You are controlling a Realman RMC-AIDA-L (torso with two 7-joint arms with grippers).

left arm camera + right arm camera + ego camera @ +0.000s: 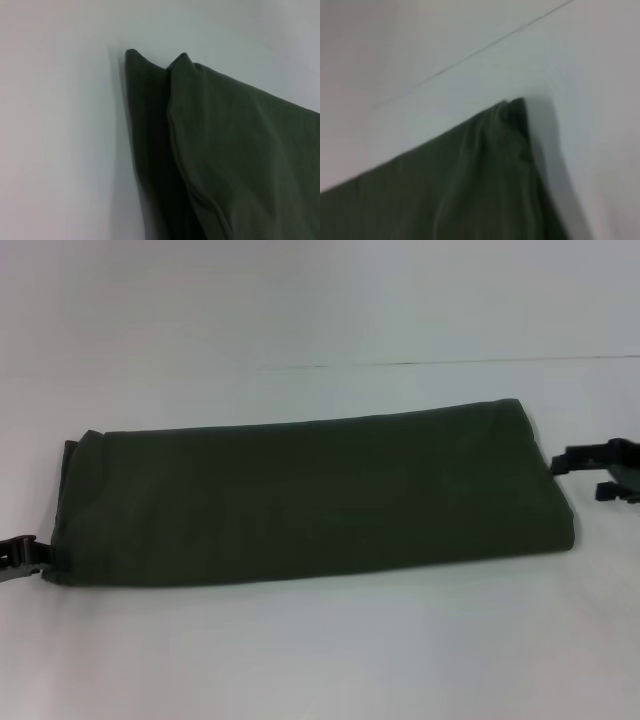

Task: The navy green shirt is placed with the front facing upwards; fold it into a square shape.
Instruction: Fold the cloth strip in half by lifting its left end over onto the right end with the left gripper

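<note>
Shirt: the navy green shirt (310, 495) lay on the white table (320, 660) as a long, flat band running from the robot's left to its right, roughly in the middle of the head view, with plain fabric uppermost and no print showing.
Shirt, left end: this end sat nearer the robot than the right end, so the band slanted slightly; a narrow strip of a lower layer poked out past the top layer there.
Shirt, layers: the left wrist view showed that end of the shirt (225, 160) as two stacked layers, the upper one stopping just short of the lower, with two small peaked corners side by side.
Shirt, right end: the right wrist view showed the far corner of the shirt (480, 185) bunched into soft ridges, lying flat on the table (445, 40).
Left gripper: the left gripper (18, 557) sat at the left edge of the head view, just beside the near corner of the shirt's left end; it touched the cloth, and its jaws were shut.
Right gripper: the right gripper (600, 475) hung just off the shirt's right end, apart from the fabric, its jaws spread and holding nothing.
Table: a thin dark seam line (450, 362) crossed the surface beyond the shirt.
</note>
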